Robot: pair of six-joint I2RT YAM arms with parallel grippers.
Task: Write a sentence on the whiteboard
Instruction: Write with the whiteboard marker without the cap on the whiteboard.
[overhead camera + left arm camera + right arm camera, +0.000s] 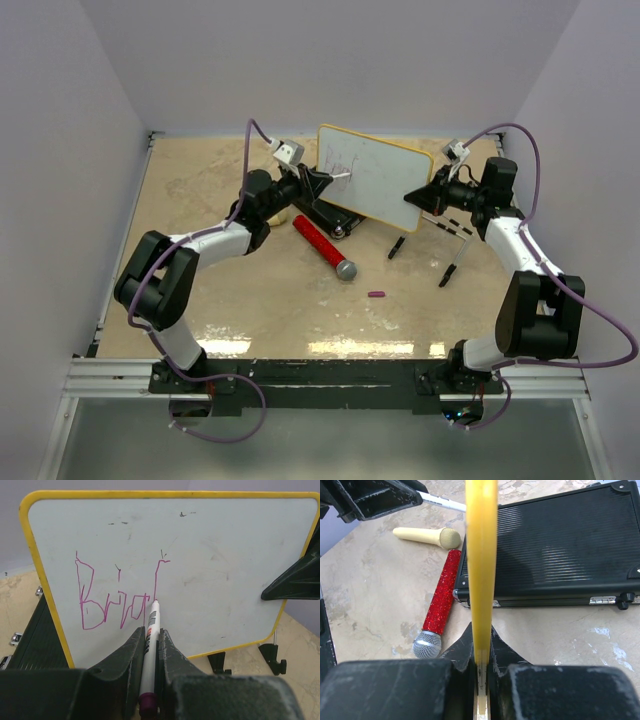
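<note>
The whiteboard (380, 178) stands tilted near the back of the table, white with a thin yellow rim (481, 555). My right gripper (418, 195) (481, 630) is shut on its right edge, and one of its fingers (295, 580) shows dark against the board. My left gripper (325, 183) (151, 632) is shut on a white marker (151, 620) with a purple end. The marker's tip touches the board at the end of the writing. The sentence (107, 602) is purple scrawl reading roughly "Bria" plus one tall stroke. Black clip feet (272, 657) hang under the board's lower edge.
A black ribbed case (560, 545) (325, 215) lies under and behind the board. Beside the case are a red glitter microphone (322, 245) (440, 600) and a cream microphone (425, 536). A small purple cap (376, 294) lies on the beige tabletop. White walls enclose three sides.
</note>
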